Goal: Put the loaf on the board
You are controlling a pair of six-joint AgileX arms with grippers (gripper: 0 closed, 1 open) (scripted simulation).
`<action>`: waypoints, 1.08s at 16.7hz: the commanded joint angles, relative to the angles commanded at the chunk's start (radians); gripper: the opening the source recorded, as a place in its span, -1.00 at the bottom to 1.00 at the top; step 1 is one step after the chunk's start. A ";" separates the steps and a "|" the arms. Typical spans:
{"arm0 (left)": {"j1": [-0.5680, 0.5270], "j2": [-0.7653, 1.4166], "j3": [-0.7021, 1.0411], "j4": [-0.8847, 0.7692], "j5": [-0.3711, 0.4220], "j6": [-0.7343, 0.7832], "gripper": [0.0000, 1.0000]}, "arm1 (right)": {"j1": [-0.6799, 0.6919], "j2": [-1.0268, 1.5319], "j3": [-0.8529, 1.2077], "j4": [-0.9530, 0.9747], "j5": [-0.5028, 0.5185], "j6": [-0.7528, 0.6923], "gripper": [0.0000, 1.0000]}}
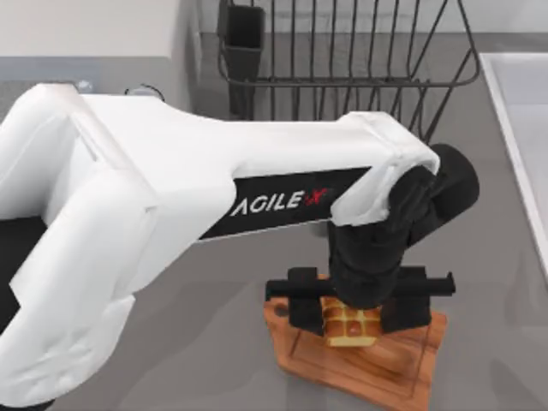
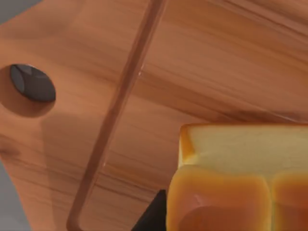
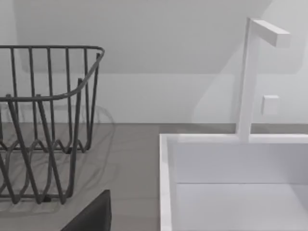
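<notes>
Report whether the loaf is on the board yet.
Over the board, still between the left gripper fingers; the loaf may be touching the wood, cannot tell.

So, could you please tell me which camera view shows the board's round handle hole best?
The left wrist view: the hole sits unobstructed in the board. From above, the left claw holding the loaf leaves that end in view, but the hole looks small. The right wrist view faces a wire rack.

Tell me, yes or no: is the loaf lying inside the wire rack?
No. In the top view the loaf sits over the wooden cutting board between the left gripper fingers, well away from the wire rack.
</notes>
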 joint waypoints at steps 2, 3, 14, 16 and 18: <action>0.000 0.000 0.000 0.000 0.000 0.000 -0.55 | 0.000 0.000 0.000 0.000 0.000 0.000 1.00; 0.000 0.000 0.000 0.000 0.000 0.000 -0.40 | 0.000 0.000 0.000 0.000 0.000 0.000 1.00; 0.000 0.000 0.000 0.000 0.000 0.000 1.00 | 0.000 0.000 0.000 0.000 0.000 0.000 1.00; 0.000 0.000 0.000 0.000 0.000 0.000 1.00 | 0.000 0.000 0.000 0.000 0.000 0.000 1.00; 0.000 0.000 0.000 0.000 0.000 0.000 1.00 | 0.000 0.000 0.000 0.000 0.000 0.000 1.00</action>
